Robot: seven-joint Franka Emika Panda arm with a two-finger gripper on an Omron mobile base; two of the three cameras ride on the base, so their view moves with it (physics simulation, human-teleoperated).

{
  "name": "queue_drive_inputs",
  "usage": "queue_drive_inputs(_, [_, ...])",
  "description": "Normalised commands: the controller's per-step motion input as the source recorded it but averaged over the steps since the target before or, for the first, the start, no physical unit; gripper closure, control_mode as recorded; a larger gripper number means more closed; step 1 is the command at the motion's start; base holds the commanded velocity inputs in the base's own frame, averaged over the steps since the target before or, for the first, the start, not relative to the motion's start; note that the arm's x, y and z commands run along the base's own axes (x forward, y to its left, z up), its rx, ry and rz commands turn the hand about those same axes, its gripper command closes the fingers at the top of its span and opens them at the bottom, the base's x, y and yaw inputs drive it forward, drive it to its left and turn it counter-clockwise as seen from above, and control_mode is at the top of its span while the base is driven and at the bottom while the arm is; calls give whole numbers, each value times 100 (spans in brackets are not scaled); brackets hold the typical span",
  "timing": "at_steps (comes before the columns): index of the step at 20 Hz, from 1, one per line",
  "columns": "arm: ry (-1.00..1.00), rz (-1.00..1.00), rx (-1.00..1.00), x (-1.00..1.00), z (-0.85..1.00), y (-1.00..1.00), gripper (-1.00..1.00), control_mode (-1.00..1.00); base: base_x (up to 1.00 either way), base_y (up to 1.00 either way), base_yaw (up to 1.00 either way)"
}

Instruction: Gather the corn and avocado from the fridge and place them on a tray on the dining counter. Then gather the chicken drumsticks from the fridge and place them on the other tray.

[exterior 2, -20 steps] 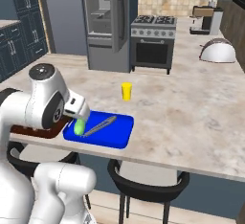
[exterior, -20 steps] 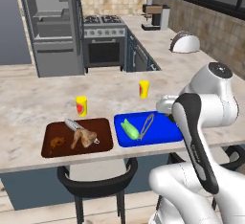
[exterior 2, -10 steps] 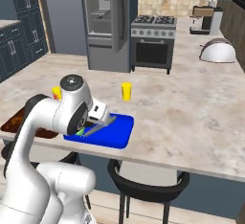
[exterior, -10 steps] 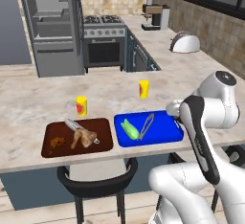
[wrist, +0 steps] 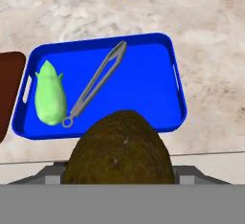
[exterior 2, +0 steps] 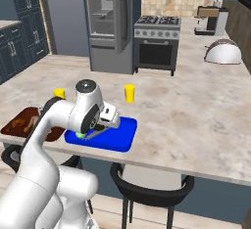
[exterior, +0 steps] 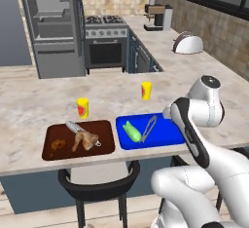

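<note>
Over the near edge of the table (exterior: 29, 103), the claw (exterior 2: 109, 118) hangs clamped on the avocado (wrist: 119, 149), a brown rough-skinned fruit that bulks large at the bottom of the hand view, just short of the blue tray (wrist: 139, 91) and not yet set down. By my reading the task is well past its midpoint: the corn (wrist: 50, 98), one pale green husked ear, already lies at the left end of the blue tray, and the brown tray (exterior: 51, 137) beside it already carries the chicken drumsticks (exterior: 83, 141), so setting the avocado down looks like the main step left. The drumstick pieces sit bunched together and I cannot count them surely; a smaller brown bit lies apart at the tray's left. Counting the rest: two trays, side by side and nearly touching; one pair of metal tongs (wrist: 95, 84) lying slantwise across the blue tray beside the corn, and what seems a second utensil on the brown tray; two yellow cups (exterior: 146, 90) standing behind the trays, well apart. Far behind, the fridge (exterior: 53, 27) stands open.
</note>
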Motion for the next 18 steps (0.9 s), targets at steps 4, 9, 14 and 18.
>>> queue_drive_inputs(4, [9,0,-1,55,-44,0,100,-100,0,0,0])
queue_drive_inputs(9, [11,0,0,49,-48,0,100,-100,0,0,0])
queue_drive_inputs(14, [8,0,0,48,-49,-3,100,-100,0,0,0])
queue_drive_inputs(18, [1,0,-2,46,-53,-6,100,-100,0,0,0])
